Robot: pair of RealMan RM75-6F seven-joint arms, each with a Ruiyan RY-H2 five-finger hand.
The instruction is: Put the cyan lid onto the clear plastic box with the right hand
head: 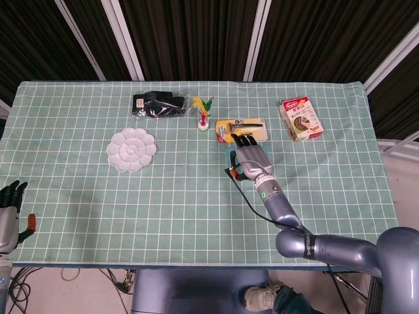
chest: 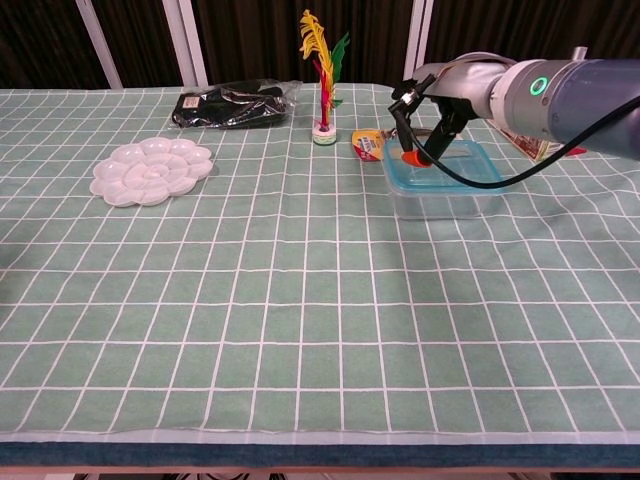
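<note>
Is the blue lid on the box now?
Yes, on. In the chest view the cyan lid lies flat over the clear plastic box, with the right hand above it.

Matt checked cloth (chest: 250, 300) covers the table; the clear plastic box (chest: 445, 198) and cyan lid (chest: 480, 172) look glossy.

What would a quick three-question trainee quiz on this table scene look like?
1. True or false: the cyan lid sits on the clear box.
2. Which item stands beside the black bag?
A. a feather shuttlecock
B. a mug
C. a spoon
3. Fill in: the white paint palette lies on the robot's ____ side of the table.

Key:
1. True. The right robot hand hangs above it.
2. A, the feather shuttlecock.
3. Left, though nearer the right robot hand.
</note>
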